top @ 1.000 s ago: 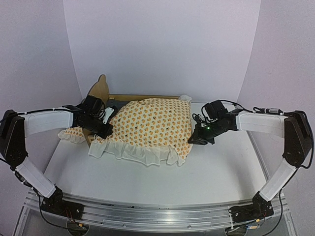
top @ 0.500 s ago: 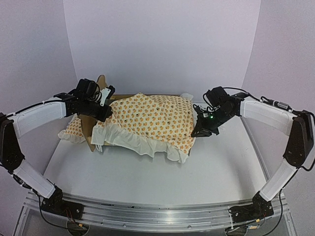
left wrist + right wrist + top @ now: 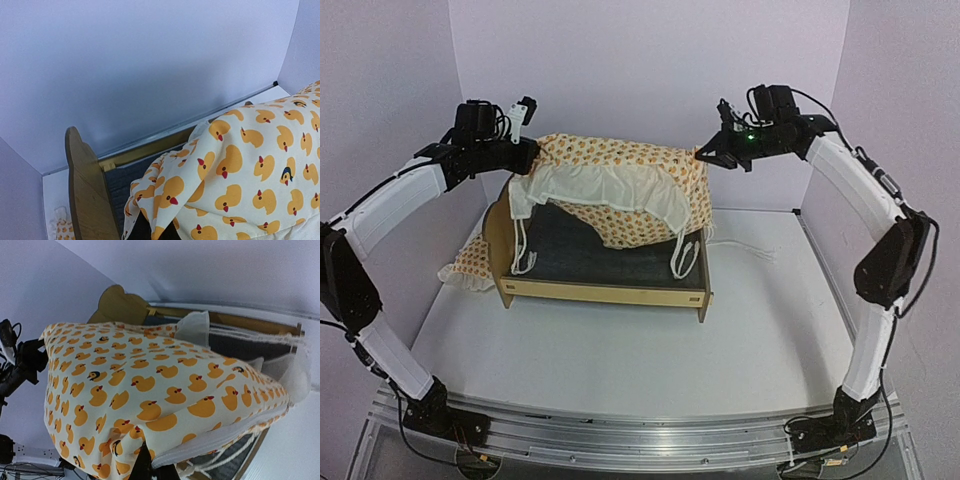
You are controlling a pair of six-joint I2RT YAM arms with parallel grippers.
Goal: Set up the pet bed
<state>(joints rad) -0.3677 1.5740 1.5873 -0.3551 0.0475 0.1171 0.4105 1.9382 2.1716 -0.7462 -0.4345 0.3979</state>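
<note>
The pet bed [image 3: 605, 291] stood upright on the bench [image 3: 620, 370], a little left of centre. Its tall headboard [image 3: 497, 240] was at the left, and its dark fabric base [image 3: 615, 265] lay bare. The frame looked properly placed, but nothing lay in it at the moment.

The thin duck-print cover hung in the air above the far side of the bed. The left gripper [image 3: 525, 150] was pressed together on its left top corner, and the right gripper [image 3: 705, 155] pinched its right top corner. The cover's ruffled edge drooped toward the base, and its white ties [image 3: 682, 258] dangled down to the side rails. The small pillow [image 3: 463, 270] lay on the bench to the left, just beside the headboard and outside the frame.

I judged the job to be somewhere around its middle. The cover needed to be lowered flat onto the base and released. Its ties might also need fastening, though that couldn't be told from here. The pillow then had to go in at the headboard end.
</note>
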